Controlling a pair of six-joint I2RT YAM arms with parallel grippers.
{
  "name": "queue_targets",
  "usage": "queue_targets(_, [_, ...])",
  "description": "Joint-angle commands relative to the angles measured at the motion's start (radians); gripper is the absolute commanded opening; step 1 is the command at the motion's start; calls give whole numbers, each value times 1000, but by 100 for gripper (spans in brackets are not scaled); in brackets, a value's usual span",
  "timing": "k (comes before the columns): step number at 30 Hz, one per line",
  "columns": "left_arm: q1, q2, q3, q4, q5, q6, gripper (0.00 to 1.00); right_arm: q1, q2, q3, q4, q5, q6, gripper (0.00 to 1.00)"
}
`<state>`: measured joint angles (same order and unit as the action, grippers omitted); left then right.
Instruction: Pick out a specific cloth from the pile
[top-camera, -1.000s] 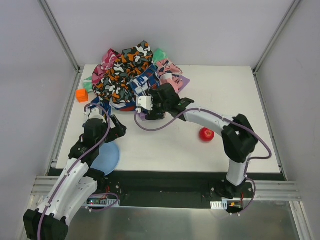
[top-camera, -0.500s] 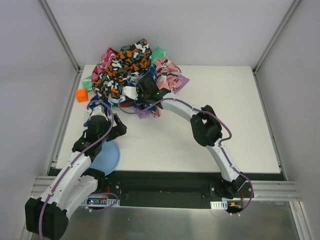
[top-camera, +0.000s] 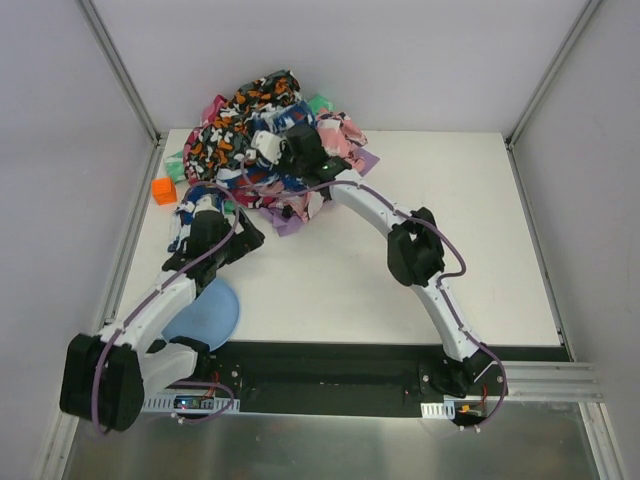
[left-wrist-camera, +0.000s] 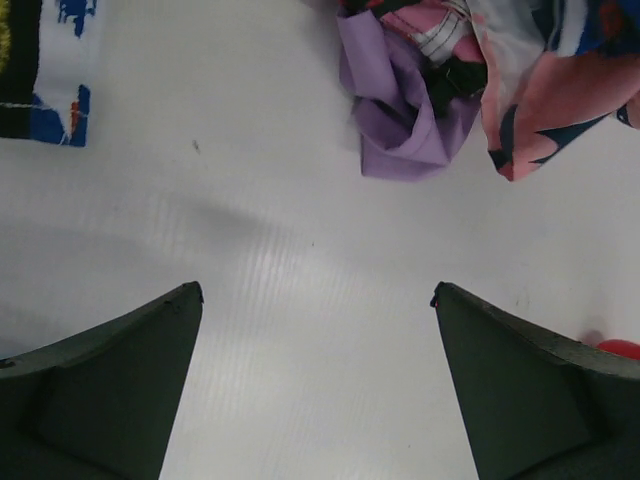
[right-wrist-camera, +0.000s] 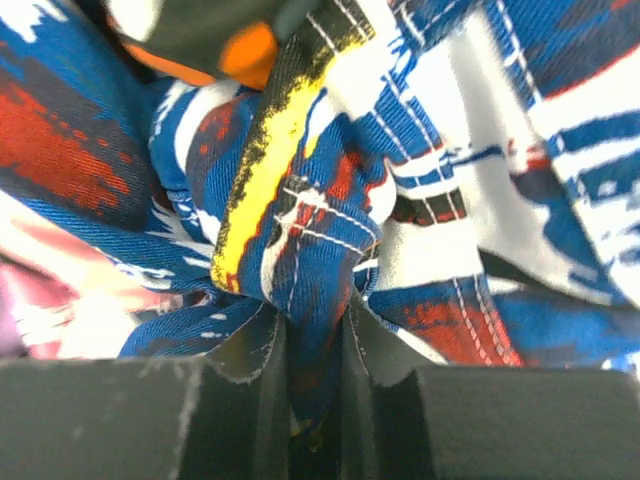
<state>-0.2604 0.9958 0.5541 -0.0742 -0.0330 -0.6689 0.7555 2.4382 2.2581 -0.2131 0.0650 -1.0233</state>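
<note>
1. One pile (top-camera: 240, 130) heaped at the far edge, toward the far-left corner. One lilac cloth (left-wrist-camera: 400, 120) poking out at its near side, mostly buried.
2. Two grippers: left gripper (left-wrist-camera: 315, 290) spread wide, empty, over bare table (left-wrist-camera: 300, 230) near the lilac fold. Right gripper (right-wrist-camera: 315, 360) clenched on a fold of blue-white patterned cloth (right-wrist-camera: 300, 250) inside the pile.
3. One orange cube (top-camera: 163, 190) by the left edge. One blue plate (top-camera: 210, 320) near the near-left corner, partly under the left arm.
4. One red object (left-wrist-camera: 620, 348) cut off in the left wrist view, too little showing to tell what.
</note>
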Motion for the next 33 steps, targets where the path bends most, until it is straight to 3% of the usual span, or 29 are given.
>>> queue_targets(1, [6,185,88,237,57,-121,99,-134,-7,144,244,24,91,1])
queue_targets(6, [6,465,213,344,125,-192,99,-157,68,250,267,27,103,1])
queue_targets(11, [3,726,348,390,197,-253,99,-209,85,278,290,-49,250,1])
queue_targets(16, [-3,921,438,503,323,-320,99,-197,111,273,288,-39,212,1])
queue_targets(21, [-14,965,382,703,377,-376,94,-217,128,291,293,-30,284,1])
queue_targets(30, [-80,874,179,869,366,-307,99,-229,128,281,262,-10,339,1])
queue_targets(33, [-91,900,184,889,367,-290,99,-228,119,268,261,-10,350,1])
